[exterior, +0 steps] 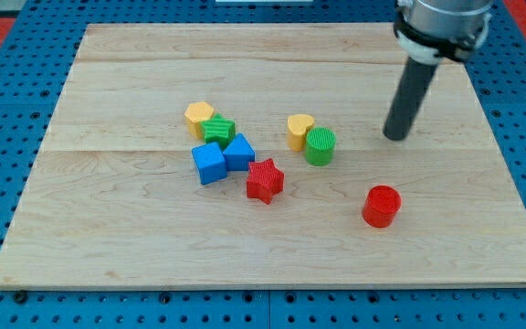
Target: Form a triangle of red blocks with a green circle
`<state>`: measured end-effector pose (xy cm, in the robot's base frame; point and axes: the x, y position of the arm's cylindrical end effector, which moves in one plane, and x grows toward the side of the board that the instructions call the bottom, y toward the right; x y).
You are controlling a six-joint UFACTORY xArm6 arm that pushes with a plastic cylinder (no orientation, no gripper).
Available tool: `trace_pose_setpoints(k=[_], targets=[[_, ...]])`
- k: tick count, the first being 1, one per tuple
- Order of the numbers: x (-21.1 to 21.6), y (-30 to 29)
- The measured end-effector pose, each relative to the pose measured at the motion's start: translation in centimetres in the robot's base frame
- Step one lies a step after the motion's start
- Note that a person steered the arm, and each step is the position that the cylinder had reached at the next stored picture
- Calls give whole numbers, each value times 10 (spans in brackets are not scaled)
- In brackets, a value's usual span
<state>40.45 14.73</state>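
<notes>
A green circle block (pixel 320 145) stands near the board's middle, touching a yellow block (pixel 299 130) on its upper left. A red star block (pixel 264 180) lies to the lower left of the green circle. A red circle block (pixel 382 206) lies to the lower right of it. My tip (pixel 394 137) rests on the board to the right of the green circle, apart from it, and above the red circle.
A cluster sits left of centre: a yellow block (pixel 199 118), a green star-like block (pixel 218 132), and two blue blocks (pixel 208 164) (pixel 239 152). The wooden board (pixel 108 228) lies on a blue pegboard.
</notes>
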Motion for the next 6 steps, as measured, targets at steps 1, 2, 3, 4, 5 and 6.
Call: trace_pose_setpoints(k=[1, 2, 3, 4, 5, 6], targets=[[-2, -91], [12, -103], [58, -77], [80, -39], [82, -58], [69, -68]])
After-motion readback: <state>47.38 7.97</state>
